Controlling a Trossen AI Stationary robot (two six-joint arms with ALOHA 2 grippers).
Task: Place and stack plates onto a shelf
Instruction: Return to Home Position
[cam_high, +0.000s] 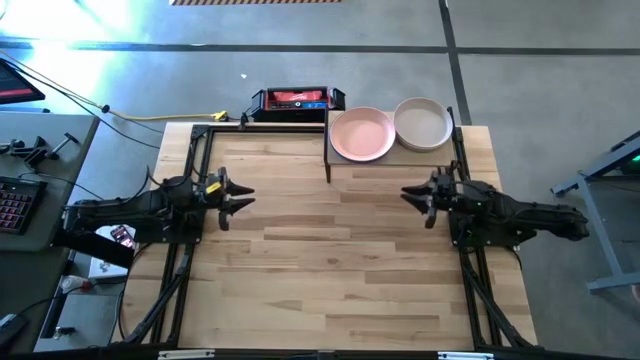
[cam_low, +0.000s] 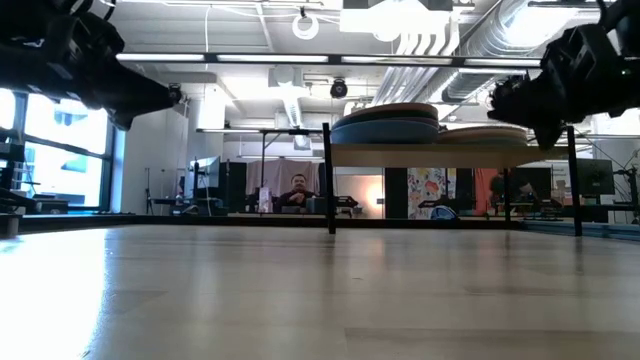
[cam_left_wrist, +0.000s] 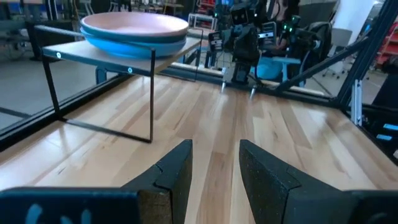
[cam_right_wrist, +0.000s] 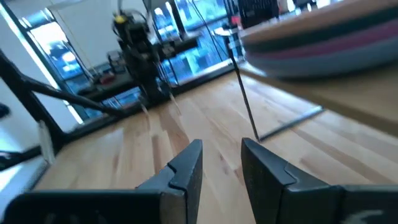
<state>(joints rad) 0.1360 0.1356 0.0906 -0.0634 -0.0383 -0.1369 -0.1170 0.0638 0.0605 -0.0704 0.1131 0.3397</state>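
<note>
The shelf (cam_high: 395, 157) stands at the table's far edge, right of the middle, on thin black legs (cam_low: 328, 180). Two stacks of plates rest on it: one topped by a pink plate (cam_high: 361, 133), one topped by a beige plate (cam_high: 422, 123). In the left wrist view a blue plate (cam_left_wrist: 134, 45) lies under the pink one (cam_left_wrist: 134, 25). My left gripper (cam_high: 243, 198) hovers open and empty at the table's left side, pointing toward the middle. My right gripper (cam_high: 412, 198) hovers open and empty at the right side, near the shelf's front, facing the left one.
A red-and-black box (cam_high: 295, 100) sits beyond the table's far edge, left of the shelf. Black frame rails (cam_high: 190, 150) run along the table's sides. Bare wood (cam_high: 330, 260) lies between the arms and toward the near edge. A person (cam_low: 297, 190) sits in the room behind.
</note>
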